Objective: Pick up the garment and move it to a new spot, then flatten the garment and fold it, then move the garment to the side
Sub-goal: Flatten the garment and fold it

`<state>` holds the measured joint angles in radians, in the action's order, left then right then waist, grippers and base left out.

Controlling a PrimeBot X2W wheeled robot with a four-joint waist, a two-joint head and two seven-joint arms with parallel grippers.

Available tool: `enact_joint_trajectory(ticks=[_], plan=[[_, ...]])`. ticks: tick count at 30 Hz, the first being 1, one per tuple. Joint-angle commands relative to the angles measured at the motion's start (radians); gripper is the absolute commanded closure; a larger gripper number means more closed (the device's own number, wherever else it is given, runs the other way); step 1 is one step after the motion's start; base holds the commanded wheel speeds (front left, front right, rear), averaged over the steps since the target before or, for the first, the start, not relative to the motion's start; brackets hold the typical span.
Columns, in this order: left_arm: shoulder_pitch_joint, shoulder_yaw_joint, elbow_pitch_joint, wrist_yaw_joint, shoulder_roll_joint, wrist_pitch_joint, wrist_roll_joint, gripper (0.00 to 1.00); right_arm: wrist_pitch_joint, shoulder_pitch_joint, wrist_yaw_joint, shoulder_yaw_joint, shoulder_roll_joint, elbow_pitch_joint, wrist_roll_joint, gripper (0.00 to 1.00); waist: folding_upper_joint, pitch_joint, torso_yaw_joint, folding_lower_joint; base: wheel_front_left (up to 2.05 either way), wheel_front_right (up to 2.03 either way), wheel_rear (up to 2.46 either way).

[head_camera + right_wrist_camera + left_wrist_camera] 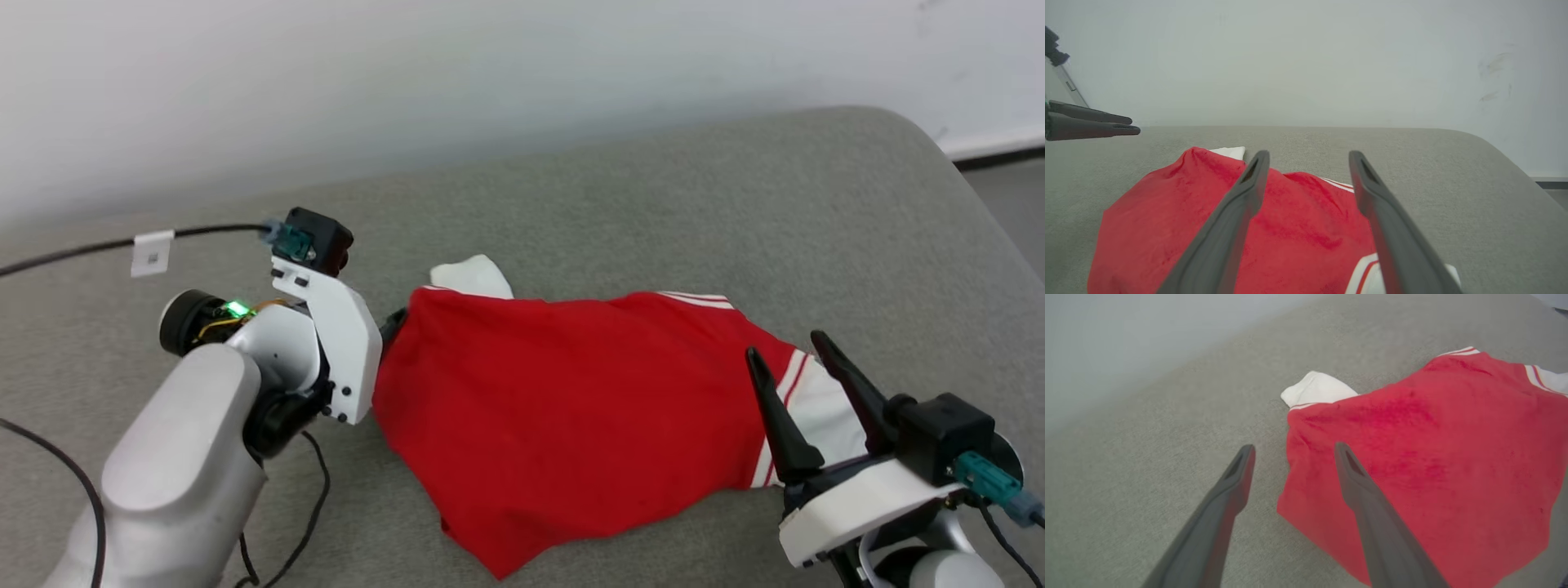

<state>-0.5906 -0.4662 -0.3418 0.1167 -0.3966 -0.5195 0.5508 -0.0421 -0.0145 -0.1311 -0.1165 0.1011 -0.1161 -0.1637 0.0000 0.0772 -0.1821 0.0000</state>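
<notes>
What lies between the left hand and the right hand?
The red shirt, lying rumpled on the grey cushion, as the head view shows.

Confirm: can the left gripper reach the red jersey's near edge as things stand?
Probably yes. The left gripper is open, one finger over the edge of the garment, the other over grey cushion; nothing lies between.

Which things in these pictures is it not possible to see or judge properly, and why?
Underside of the garment: pressed against the grey cushion in every view, so anything on it is hidden.
Fingers of the left gripper, head view: mostly behind its white wrist bracket.
The white sleeve, head view: mostly tucked under the red body.
Garment's near edge, right wrist view: cut off at the bottom edge, partly covered by the right gripper.
</notes>
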Motion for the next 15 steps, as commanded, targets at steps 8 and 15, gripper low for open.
enact_joint_trajectory(ticks=[8, 15], plan=[[-0.09, -0.1, -0.17, 0.013, -0.08, -0.255, 0.122, 0.0, 0.061, -0.069, 0.001, -0.036, -0.002, 0.047, -0.029, 0.0, 0.0, 0.122, -0.116, 0.0, 0.0, 0.0, 0.0], [-0.036, -0.162, -0.274, 0.014, -0.084, -0.37, 0.22, 0.43, 0.086, -0.087, 0.001, -0.04, -0.004, 0.082, -0.048, 0.0, 0.0, 0.146, -0.137, 0.0, 0.0, 0.0, 0.0]])
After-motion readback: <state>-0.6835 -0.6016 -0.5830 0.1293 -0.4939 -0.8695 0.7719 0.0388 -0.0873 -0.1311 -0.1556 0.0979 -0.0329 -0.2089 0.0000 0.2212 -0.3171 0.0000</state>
